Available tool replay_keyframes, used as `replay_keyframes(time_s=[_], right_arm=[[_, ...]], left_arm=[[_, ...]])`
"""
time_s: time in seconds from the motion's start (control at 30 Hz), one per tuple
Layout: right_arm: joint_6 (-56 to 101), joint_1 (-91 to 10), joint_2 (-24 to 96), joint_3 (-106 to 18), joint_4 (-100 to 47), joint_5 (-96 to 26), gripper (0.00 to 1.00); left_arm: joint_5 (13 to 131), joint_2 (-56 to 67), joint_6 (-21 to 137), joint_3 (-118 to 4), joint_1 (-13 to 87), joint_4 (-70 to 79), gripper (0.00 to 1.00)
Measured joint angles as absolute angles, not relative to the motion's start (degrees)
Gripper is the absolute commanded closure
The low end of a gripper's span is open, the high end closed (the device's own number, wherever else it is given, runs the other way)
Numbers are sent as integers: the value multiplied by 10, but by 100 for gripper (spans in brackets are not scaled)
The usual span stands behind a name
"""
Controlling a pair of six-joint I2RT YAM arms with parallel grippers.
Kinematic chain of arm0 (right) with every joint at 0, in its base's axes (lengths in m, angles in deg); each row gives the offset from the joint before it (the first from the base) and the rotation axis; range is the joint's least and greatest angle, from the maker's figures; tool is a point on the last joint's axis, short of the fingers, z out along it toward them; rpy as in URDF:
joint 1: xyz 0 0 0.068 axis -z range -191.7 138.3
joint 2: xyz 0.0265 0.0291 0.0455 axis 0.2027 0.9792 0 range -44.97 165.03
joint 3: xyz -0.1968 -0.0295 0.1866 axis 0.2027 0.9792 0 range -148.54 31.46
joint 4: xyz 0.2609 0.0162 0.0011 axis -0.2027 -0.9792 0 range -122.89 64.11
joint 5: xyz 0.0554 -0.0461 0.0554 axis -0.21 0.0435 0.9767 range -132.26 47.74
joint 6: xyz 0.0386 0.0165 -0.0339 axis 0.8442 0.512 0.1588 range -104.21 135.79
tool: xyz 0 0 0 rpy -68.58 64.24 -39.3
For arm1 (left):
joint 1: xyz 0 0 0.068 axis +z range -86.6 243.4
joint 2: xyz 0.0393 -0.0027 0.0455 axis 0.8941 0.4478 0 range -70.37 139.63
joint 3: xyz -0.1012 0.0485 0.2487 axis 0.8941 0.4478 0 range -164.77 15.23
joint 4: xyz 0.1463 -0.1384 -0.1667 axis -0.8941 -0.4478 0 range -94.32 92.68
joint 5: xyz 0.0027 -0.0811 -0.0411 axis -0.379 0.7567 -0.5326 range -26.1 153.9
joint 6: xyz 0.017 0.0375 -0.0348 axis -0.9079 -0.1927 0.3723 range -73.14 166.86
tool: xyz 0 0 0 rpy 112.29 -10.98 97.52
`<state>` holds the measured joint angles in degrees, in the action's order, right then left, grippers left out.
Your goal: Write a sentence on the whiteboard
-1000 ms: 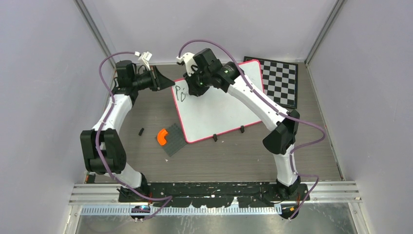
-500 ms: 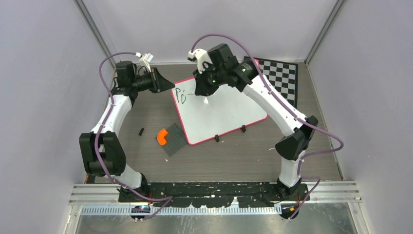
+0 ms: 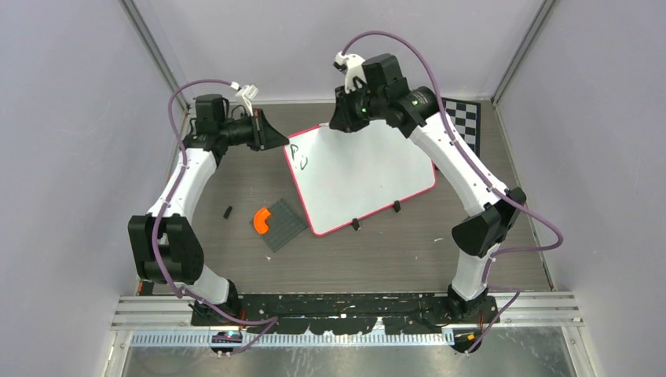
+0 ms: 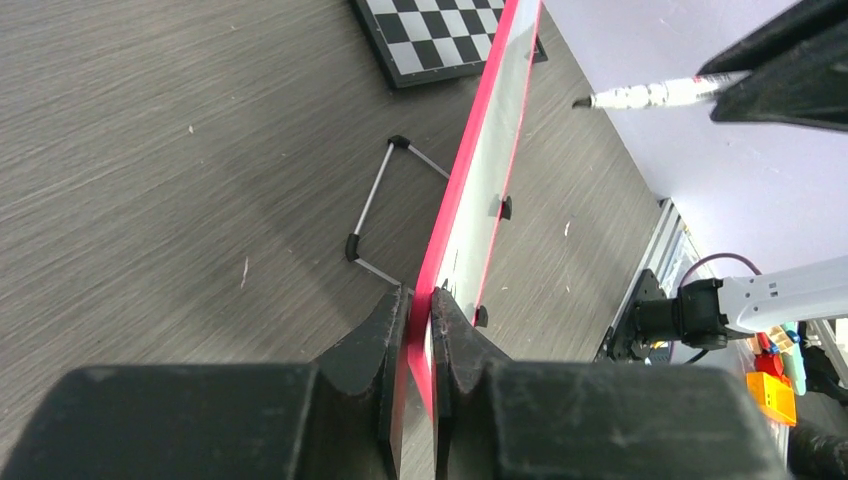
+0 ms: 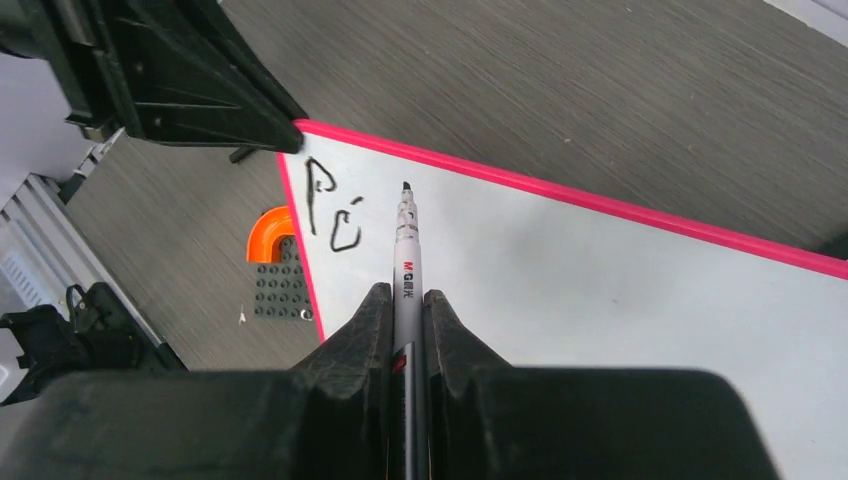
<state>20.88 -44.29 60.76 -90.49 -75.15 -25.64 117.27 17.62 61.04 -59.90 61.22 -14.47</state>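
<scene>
Left jaws: closed on the red rim of the whiteboard (image 3: 369, 173) at its far left corner, one jaw on each face.
Left arm (image 3: 184, 181): reaches a little further right than a second ago, and the gripped corner has gone with it.
Whiteboard: is held at a tilt above the bench (image 3: 353, 259) between the two arms, with its two black feet on the near edge. It is turned slightly from where it was a second ago, and the near right corner now sits further right.
Right jaws: closed on a marker (image 5: 408, 270) whose tip points out ahead of them.
Right arm (image 3: 463, 165): a second ago its jaws hung over the board's left end by the letters. Now they are over the far edge, up and to the right.
Marker tip: in the air, apart from the board face in the left wrist view.
Writing (image 5: 328, 208): two black marks, like a "P" and a "U", near the held corner. They were partly hidden a second ago and are now in plain view.
Chessboard (image 3: 467, 118): at the far right, more of it hidden behind the right arm than before.
Orange piece (image 3: 261, 220): on the dark studded plate (image 3: 284, 226), just left of the board's near corner, unmoved.
</scene>
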Motion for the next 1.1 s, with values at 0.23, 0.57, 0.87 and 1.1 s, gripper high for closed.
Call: replay_keyframes(time_s=[0.23,0.57,0.87,1.1], right_arm=[[187,-461,584,-849,-728,-227,100],[154,-498,582,-774,-722,-227,100],[140,-540,589,-782,-710,-310,100],[137,-542,595,-788,-707,-357,100]], left_arm=[[1167,176,598,-606,605,-165,100],[1164,176,592,-606,605,-170,100],[1165,176,585,-606,605,-171,100],[1165,176,584,-606,605,-171,100]])
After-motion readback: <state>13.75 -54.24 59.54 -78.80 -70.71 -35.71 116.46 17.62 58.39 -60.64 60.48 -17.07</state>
